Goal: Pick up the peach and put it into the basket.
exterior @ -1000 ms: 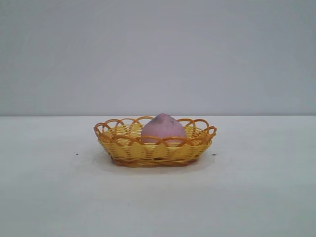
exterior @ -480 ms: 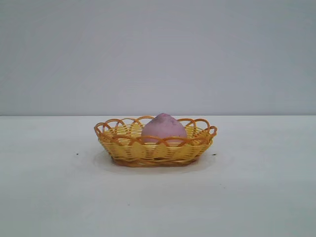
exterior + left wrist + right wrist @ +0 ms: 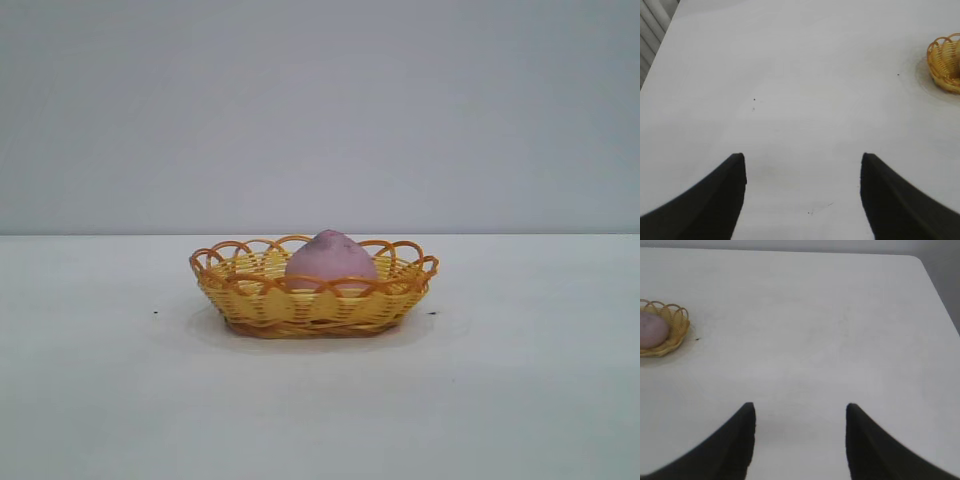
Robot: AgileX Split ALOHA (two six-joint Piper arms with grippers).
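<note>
The pink-mauve peach [image 3: 331, 260] lies inside the yellow wicker basket [image 3: 312, 305] with the orange looped rim, at the middle of the white table. The right wrist view shows the peach [image 3: 651, 329] in the basket [image 3: 676, 335] far from my right gripper [image 3: 800, 407], which is open and empty over bare table. My left gripper [image 3: 803, 159] is open and empty over bare table too, with only part of the basket [image 3: 944, 62] at the frame's edge. Neither arm shows in the exterior view.
The white table [image 3: 520, 400] has a few small dark specks. A table corner and edge [image 3: 927, 270] show in the right wrist view, and a table edge with grey slats beyond it [image 3: 652, 30] in the left wrist view.
</note>
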